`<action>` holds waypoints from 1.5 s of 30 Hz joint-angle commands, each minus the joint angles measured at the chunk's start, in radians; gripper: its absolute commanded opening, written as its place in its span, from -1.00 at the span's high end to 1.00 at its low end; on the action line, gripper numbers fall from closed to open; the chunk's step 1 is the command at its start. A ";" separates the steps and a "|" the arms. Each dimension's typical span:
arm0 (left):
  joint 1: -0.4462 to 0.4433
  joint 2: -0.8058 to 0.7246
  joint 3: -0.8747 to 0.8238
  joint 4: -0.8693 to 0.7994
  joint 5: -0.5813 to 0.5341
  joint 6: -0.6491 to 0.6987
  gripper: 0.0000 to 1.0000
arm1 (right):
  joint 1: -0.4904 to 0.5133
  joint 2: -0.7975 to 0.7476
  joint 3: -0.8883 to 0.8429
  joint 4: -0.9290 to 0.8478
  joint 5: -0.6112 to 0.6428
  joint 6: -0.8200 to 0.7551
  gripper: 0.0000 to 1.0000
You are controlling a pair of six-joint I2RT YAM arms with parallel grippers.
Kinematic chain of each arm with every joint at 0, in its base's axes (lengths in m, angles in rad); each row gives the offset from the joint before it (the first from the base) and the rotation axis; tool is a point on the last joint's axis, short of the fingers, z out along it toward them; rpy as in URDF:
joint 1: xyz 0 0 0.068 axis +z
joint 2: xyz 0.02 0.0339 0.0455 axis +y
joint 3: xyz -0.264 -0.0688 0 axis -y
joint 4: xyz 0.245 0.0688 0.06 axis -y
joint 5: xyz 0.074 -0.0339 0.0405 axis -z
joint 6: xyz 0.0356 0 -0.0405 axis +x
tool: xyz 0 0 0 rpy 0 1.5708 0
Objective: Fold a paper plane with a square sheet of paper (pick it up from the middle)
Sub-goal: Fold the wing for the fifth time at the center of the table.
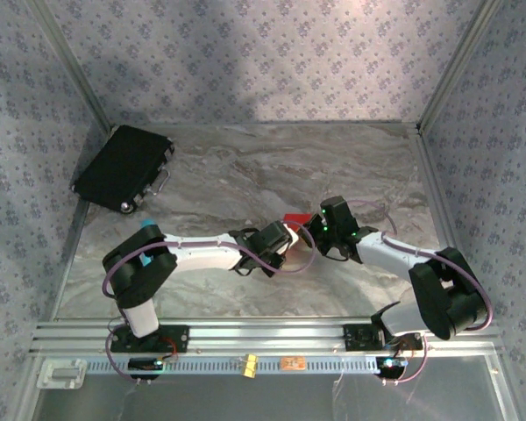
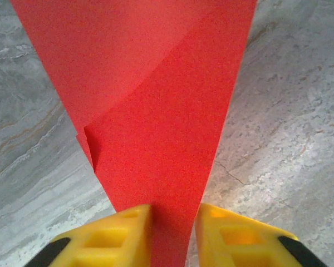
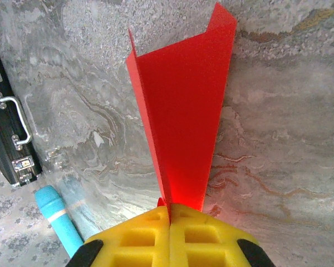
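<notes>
Over the table (image 1: 245, 167), the right gripper (image 3: 170, 210) clenches the folded red paper (image 3: 183, 111) by its narrow end (lengthwise crease visible); the left gripper (image 2: 173, 214) straddles it, grip unclear. Best to pinch squarely on the crease, layers aligned.

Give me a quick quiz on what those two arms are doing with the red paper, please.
1. True or false: the right arm's fingers are shut on the red paper.
2. What lies at the far left corner of the table? A) black case B) white cup C) green box
3. Fill in: the left arm's fingers stand ___, the paper running between them.
Key: 1 true; 2 A; 3 open.
</notes>
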 commanded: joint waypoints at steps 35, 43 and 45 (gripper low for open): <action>0.052 -0.042 0.004 0.003 0.122 -0.038 1.00 | -0.008 -0.098 -0.012 -0.139 0.085 -0.057 0.23; 0.147 -0.030 -0.008 0.058 0.401 -0.076 1.00 | -0.052 -0.260 -0.088 -0.182 0.127 -0.081 -0.06; 0.158 -0.016 -0.005 0.067 0.445 -0.083 1.00 | -0.057 -0.282 -0.100 -0.188 0.128 -0.082 -0.07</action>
